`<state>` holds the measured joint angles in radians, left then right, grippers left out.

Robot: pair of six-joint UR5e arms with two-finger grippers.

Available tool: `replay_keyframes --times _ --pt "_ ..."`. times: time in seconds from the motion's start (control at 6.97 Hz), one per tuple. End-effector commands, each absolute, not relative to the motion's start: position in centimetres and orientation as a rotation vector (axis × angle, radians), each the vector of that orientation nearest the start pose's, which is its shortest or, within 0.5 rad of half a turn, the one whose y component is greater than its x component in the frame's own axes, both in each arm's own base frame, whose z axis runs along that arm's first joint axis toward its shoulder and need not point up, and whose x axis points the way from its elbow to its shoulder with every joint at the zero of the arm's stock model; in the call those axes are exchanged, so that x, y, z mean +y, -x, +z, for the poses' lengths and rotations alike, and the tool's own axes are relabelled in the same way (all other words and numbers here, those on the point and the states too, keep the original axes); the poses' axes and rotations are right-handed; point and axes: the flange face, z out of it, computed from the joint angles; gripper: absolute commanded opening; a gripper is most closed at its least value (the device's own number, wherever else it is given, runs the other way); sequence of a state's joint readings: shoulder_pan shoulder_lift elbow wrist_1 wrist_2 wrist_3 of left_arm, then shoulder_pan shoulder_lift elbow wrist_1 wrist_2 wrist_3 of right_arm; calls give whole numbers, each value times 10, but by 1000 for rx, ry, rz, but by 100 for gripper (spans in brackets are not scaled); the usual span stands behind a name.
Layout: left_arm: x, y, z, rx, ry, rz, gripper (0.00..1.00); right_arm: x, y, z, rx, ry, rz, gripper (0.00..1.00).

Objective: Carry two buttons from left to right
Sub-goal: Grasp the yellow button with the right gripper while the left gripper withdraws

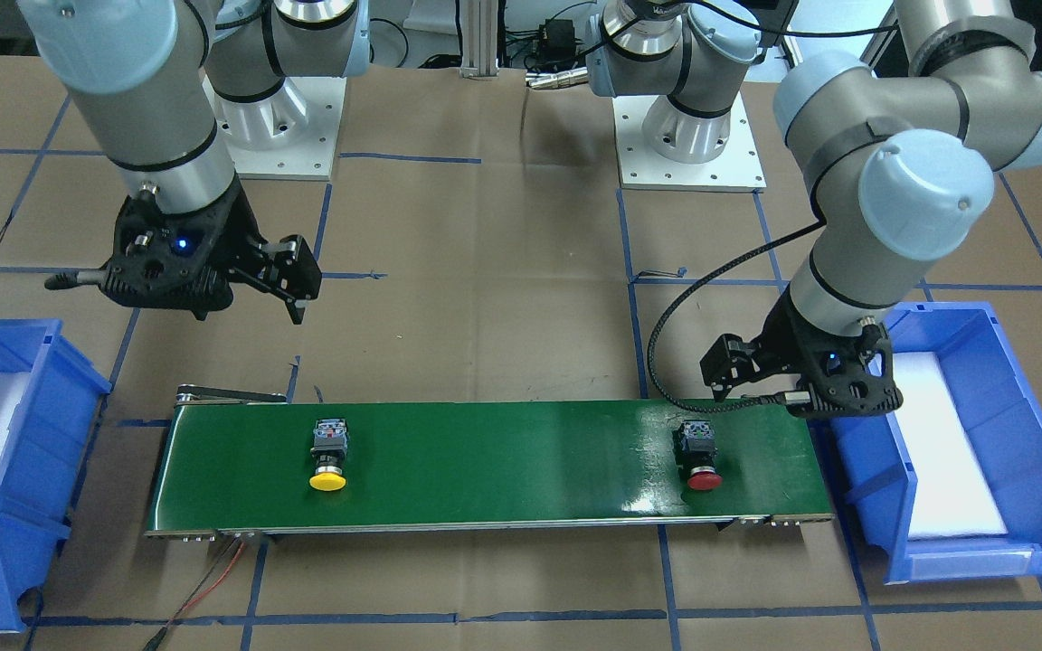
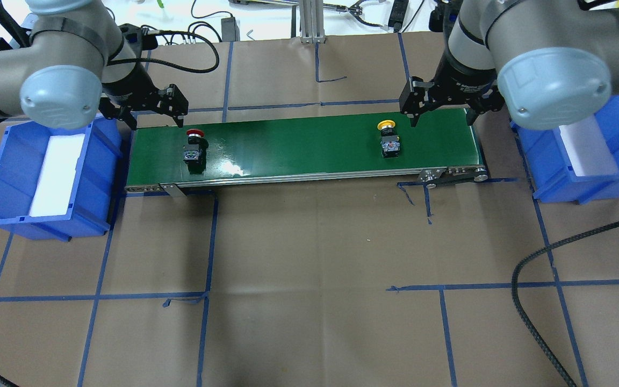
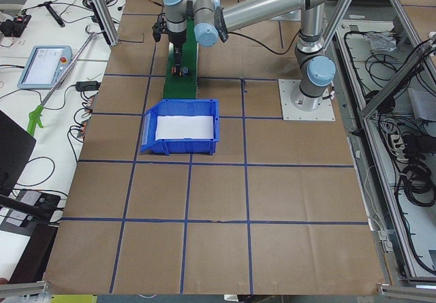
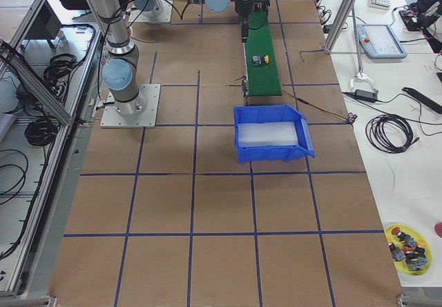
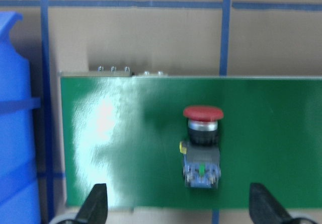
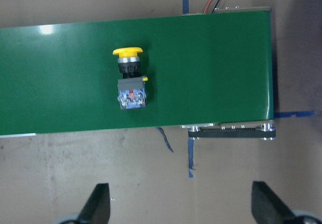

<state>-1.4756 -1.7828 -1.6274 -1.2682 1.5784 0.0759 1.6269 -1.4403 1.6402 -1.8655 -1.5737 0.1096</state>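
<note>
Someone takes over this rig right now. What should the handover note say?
Left gripper: open, empty, by the red button at the green belt's left end.
Right gripper: open, empty, by the yellow button near the right end.
Done: both buttons lie on the belt; neither is in the right blue bin.
Left: move red rightward, then probably bin both.

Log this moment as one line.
left gripper open, by red button | right gripper open, near yellow button | both buttons lying on belt, red left end, yellow right part | nothing held
</note>
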Motion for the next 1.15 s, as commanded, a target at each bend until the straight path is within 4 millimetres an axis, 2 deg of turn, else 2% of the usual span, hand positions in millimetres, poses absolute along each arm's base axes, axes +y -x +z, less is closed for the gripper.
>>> replay_keyframes --times 0.0,0.14,0.29,0.43,0.57,0.72,0.86,1.0 --pt "-525 100 436 3157 48 18 100 -578 -164 389 3125 -152 -209 100" --pt "-507 111 449 3155 63 4 100 -589 -164 371 3128 -145 -176 100" --pt "-493 114 452 3153 56 2 100 -610 -165 347 3126 -151 -137 100" --pt "-484 115 449 3154 53 12 100 -630 -166 323 3132 -147 -101 100" --pt "-478 116 447 3155 53 16 100 -640 -166 296 3135 -149 -61 100" --pt "-478 116 448 3155 51 12 100 -644 -164 282 3137 -154 -29 99" --pt "-478 116 449 3155 48 9 100 -644 -157 276 3138 -171 -10 99" --pt "-479 116 448 3155 51 12 100 -645 -143 269 3141 -200 26 99"
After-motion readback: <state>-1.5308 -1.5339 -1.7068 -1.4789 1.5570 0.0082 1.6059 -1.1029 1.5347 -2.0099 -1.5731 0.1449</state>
